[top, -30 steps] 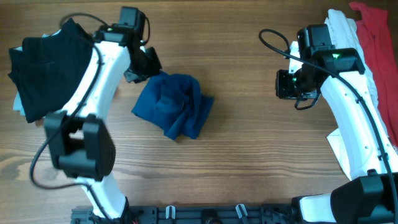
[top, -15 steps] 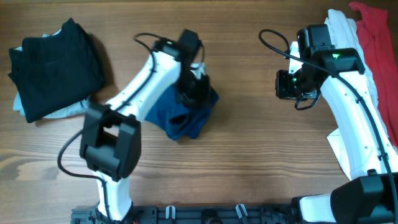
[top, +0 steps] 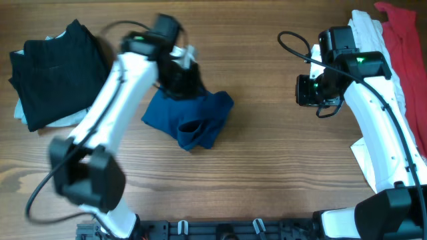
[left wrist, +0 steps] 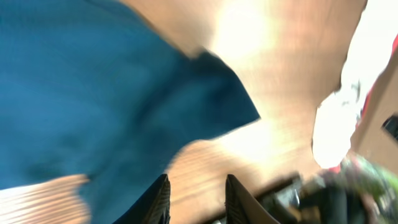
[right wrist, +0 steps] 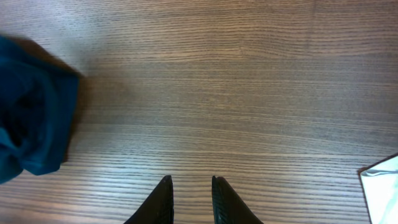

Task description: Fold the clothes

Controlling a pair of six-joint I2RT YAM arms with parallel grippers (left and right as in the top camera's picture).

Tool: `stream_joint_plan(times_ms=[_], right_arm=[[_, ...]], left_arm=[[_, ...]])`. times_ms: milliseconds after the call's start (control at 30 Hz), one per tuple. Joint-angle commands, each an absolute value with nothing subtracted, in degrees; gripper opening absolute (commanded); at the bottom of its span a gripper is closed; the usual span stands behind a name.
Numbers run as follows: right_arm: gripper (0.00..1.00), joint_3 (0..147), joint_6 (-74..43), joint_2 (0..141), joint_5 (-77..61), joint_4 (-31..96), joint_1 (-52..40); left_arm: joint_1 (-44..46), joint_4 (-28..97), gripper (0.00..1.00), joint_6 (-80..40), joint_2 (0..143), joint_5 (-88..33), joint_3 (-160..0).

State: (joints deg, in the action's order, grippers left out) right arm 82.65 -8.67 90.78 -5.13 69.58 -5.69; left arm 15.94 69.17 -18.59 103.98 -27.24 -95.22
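The royal-blue shirt (top: 190,117) lies crumpled at mid-table, one corner pulled out to the right. My left gripper (top: 180,79) hovers over its upper edge. In the blurred left wrist view the shirt (left wrist: 93,93) fills the upper left. There the left gripper (left wrist: 196,177) stands open, with bare wood between its fingers. The right gripper (top: 302,91) hangs open above bare table well right of the shirt, holding nothing (right wrist: 190,178). The right wrist view catches the shirt (right wrist: 31,130) at its left edge.
A folded black garment (top: 57,73) lies at the back left on a pale one (top: 21,119). White cloth (top: 367,30) and red cloth (top: 400,40) are piled at the back right. A white sheet (right wrist: 382,186) lies by the right arm's base.
My left arm swung right across the blue shirt, then back to its upper edge. The shirt's right corner now spreads outward. The right arm has not moved.
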Motion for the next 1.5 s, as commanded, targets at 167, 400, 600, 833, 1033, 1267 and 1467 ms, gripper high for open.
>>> stream_joint_plan(times_ms=[167, 400, 600, 833, 1033, 1267, 1467], right_arm=[[0.21, 83.1, -7.7, 90.5, -6.1, 69.5, -5.7], [0.21, 83.1, -7.7, 90.5, -6.1, 69.5, -5.7], [0.2, 83.1, -7.7, 90.5, -6.1, 69.6, -5.7], [0.21, 83.1, -7.7, 90.5, -6.1, 70.0, -5.7], [0.21, 83.1, -7.4, 90.5, -6.0, 70.2, -5.7], [0.21, 83.1, -7.5, 90.5, -6.1, 70.0, -5.7], [0.21, 83.1, -7.5, 90.5, -6.1, 70.1, -5.7]], left_arm=[[12.6, 71.0, 0.25, -23.7, 103.0, -16.0, -92.7], [16.1, 64.4, 0.25, -27.9, 104.8, -21.6, -81.1], [26.8, 54.1, 0.25, -31.8, 104.8, -25.9, -73.3], [38.0, 48.8, 0.26, -33.7, 105.4, -22.4, -71.5], [34.5, 52.0, 0.26, -31.9, 100.0, -18.2, -76.2], [27.1, 47.0, 0.27, -30.2, 91.8, -12.0, -79.5], [26.9, 44.9, 0.27, -30.3, 98.8, -9.9, -79.5]])
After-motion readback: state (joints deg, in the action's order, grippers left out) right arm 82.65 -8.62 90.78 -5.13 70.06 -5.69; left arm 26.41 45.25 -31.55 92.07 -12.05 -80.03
